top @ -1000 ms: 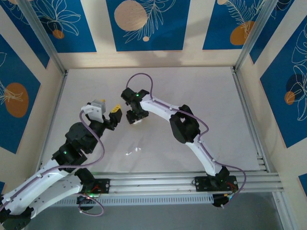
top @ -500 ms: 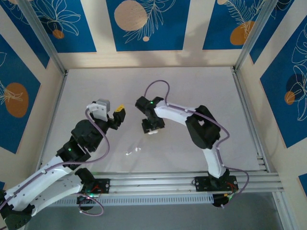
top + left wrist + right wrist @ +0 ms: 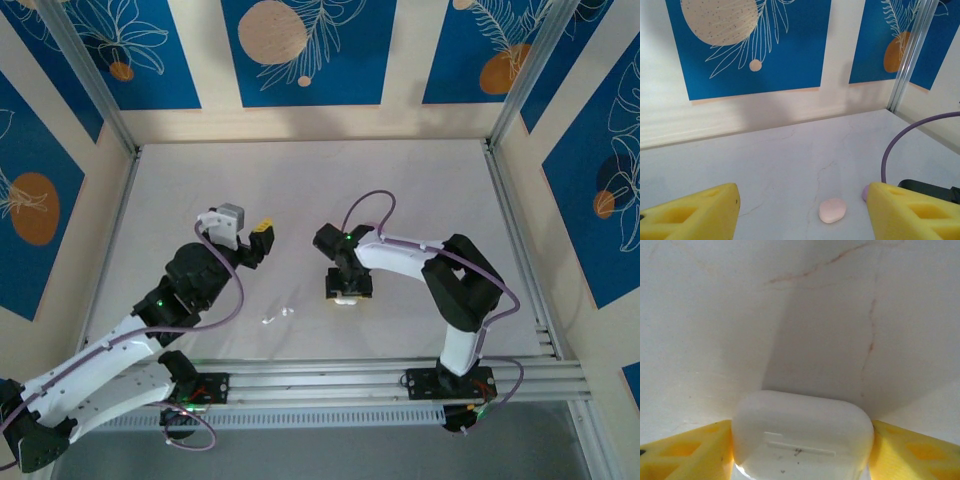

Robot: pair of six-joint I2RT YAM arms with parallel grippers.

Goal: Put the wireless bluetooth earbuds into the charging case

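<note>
Left wrist: pink earbud (image 3: 832, 210) nr purple cable (image 3: 888, 155).

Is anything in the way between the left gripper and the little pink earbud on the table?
Nothing visible. The pink earbud lies on bare table far below and beyond the open left gripper, in line with its gap. A purple bit sits off to one side, partly behind a yellow finger.

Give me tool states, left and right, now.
Left tool: open, empty.
Right tool: closed on the white charging case.
</note>
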